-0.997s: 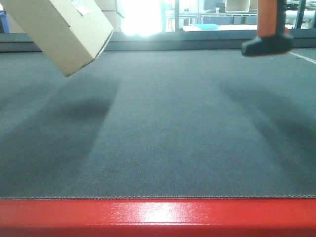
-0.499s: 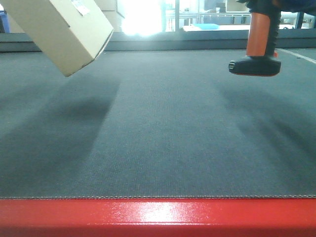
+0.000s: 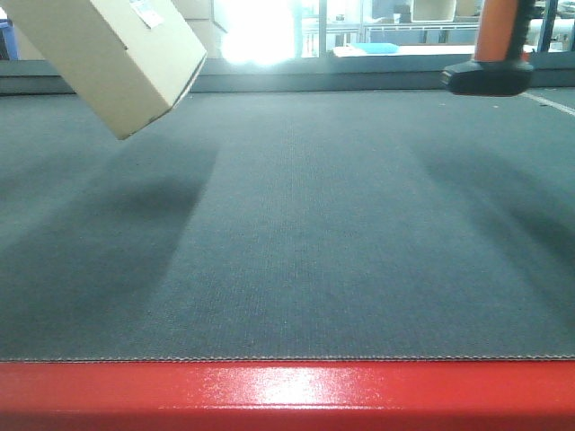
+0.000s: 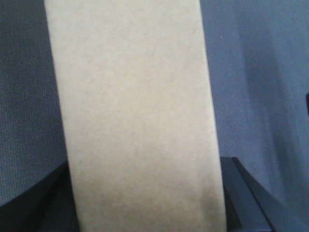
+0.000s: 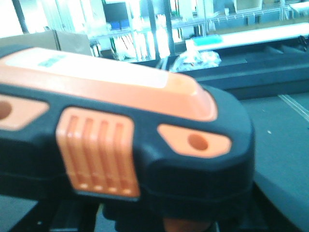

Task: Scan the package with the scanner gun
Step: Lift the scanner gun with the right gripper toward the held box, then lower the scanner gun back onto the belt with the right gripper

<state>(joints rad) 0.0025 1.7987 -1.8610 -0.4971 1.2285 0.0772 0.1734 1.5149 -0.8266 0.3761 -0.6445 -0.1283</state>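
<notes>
The package is a tan cardboard box hanging tilted in the air at the upper left, a white label on its top face. In the left wrist view its plain side fills the middle, and my left gripper is shut on it, a dark finger showing on each side. The scanner gun hangs at the upper right, only its orange handle and flat black base in view. Its black-and-orange head fills the right wrist view, with my right gripper shut on it from below, mostly hidden.
A dark grey mat covers the table, and a red edge runs along the front. A raised ledge borders the back. Bright windows, shelving and a cardboard box stand beyond.
The scanner gun dipped down and to the left half a second ago, and has since risen and moved back right. The package has stayed where it was.
</notes>
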